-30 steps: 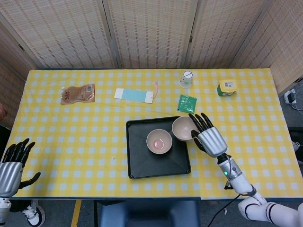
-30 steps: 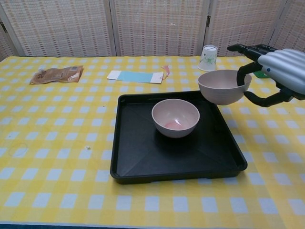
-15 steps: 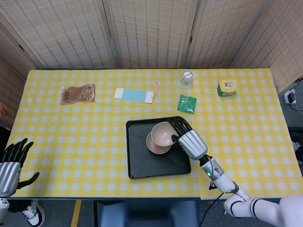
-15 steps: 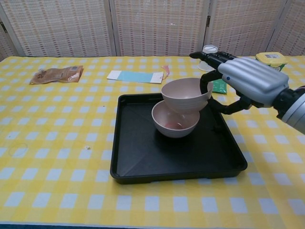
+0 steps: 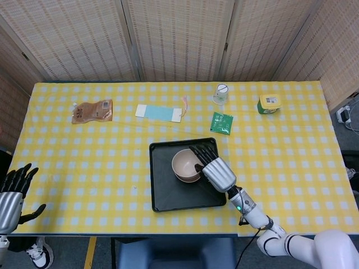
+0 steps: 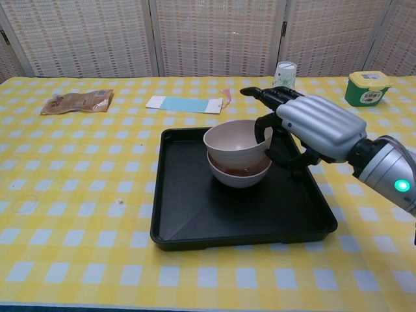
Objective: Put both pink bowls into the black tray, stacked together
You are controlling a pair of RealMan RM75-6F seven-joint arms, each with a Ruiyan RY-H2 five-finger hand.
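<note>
A black tray lies in the middle of the table. In it stands one pink bowl, with its rim just showing in the head view. A second pink bowl sits partly inside the first, tilted a little. My right hand grips this upper bowl by its right rim. My left hand is at the table's near left edge, fingers apart and holding nothing.
At the back of the table lie a brown packet, a white and blue sheet, a paper cup, a green sachet and a green tub with a yellow lid.
My right hand has carried the second bowl left from beside the tray and lowered it into the bowl in the tray. The left hand has stayed put.
</note>
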